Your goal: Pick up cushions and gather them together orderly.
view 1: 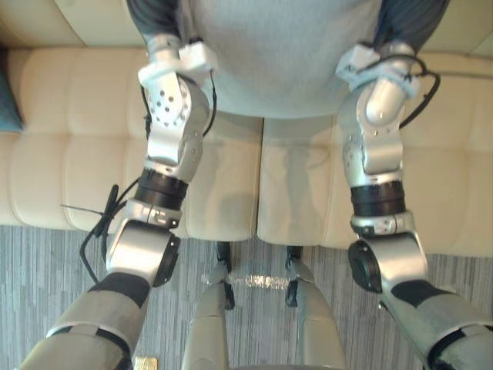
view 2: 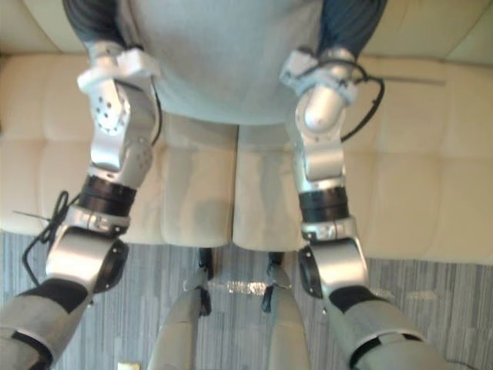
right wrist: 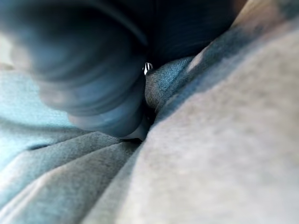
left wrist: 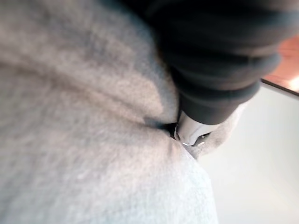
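Fingers (left wrist: 189,133) are sunk out of sight into soft fabric on both sides, so whether they are curled or straight cannot be told for either hand. In the left wrist view just one silver finger is glimpsed below the dark ribbed cover, pressed into a dent in grey fleece. Now the scene, biggest first. One cream sofa (view 1: 69,154) is spread across the whole width of the head views, and two seat pads are counted on it, butted together at a seam near the middle. Below its front edge, one stretch of grey striped carpet (view 1: 46,262) is seen. Next in size, one large grey cushion (view 1: 277,54) is held up clear of the seat, close to the camera, between the two raised arms. The left hand (view 1: 154,17) is set against its left edge and the right hand (view 1: 412,19) against its right edge, each one's dark cover showing beside the fabric. In the right wrist view a fold of blue-grey cloth is seen lying against the grey fleece; whether it belongs to the same cushion cannot be told. Smallest of all, one teal cushion (view 1: 8,100) is caught as a sliver at the sofa's far left edge, well apart from the grey one.
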